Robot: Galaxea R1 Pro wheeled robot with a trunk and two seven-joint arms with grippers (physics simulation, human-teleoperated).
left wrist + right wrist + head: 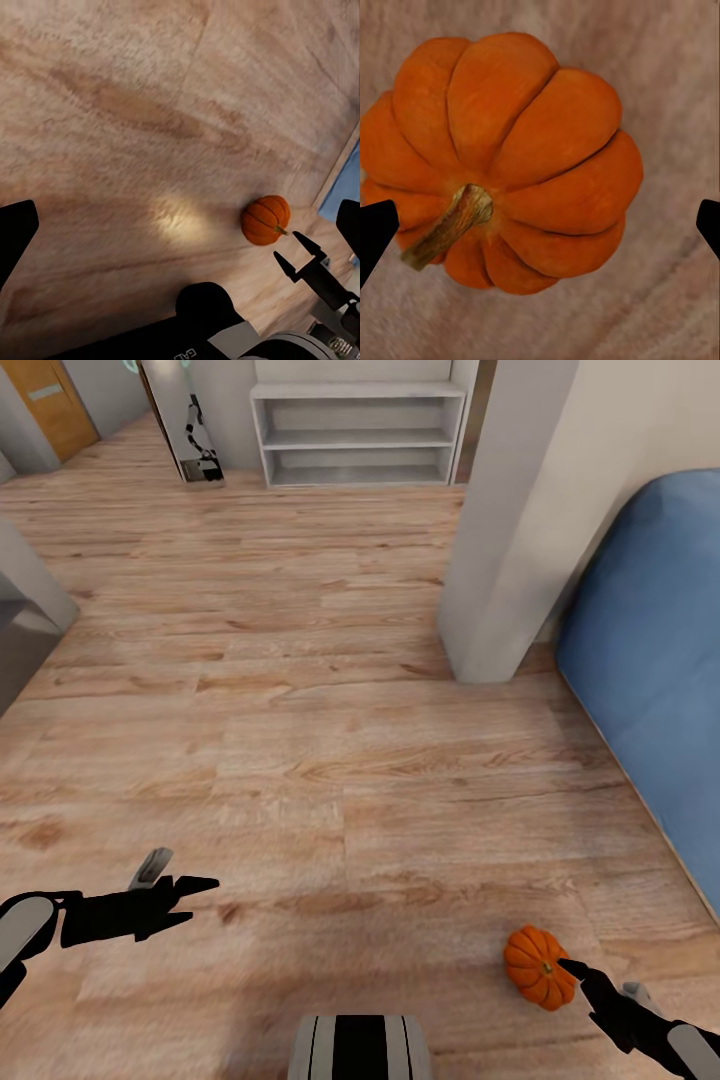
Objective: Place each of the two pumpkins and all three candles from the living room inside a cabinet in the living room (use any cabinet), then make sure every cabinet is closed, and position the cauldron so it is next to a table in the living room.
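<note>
You're over a warm wood-plank floor [330, 760], grain running crosswise, with a pale square pillar [510, 520] at 1 o'clock and a smooth blue rounded cushion [650, 690] at 3 o'clock.

Your right gripper [572, 967] sits at 5 o'clock in the head view, its black pointed tips just at the pumpkin's [538, 966] edge. From the right wrist camera the fingertips [376, 232] stand wide apart, one at each side of the picture, and the pumpkin [502, 161] lies between them on the floor: bright orange, deeply ribbed, with a stubby tan-brown stem. Nothing is held.

Your left gripper [190, 895] hovers at 7 o'clock, well apart from the pumpkin, its black fingers spread and empty; its wrist camera sees the pumpkin [265, 220] and the right gripper [296, 251] just beside it.

Farther out, at 12 o'clock, a grey open shelf unit [358, 435] stands against the wall, with an orange-brown door [50, 405] at 11 o'clock.
</note>
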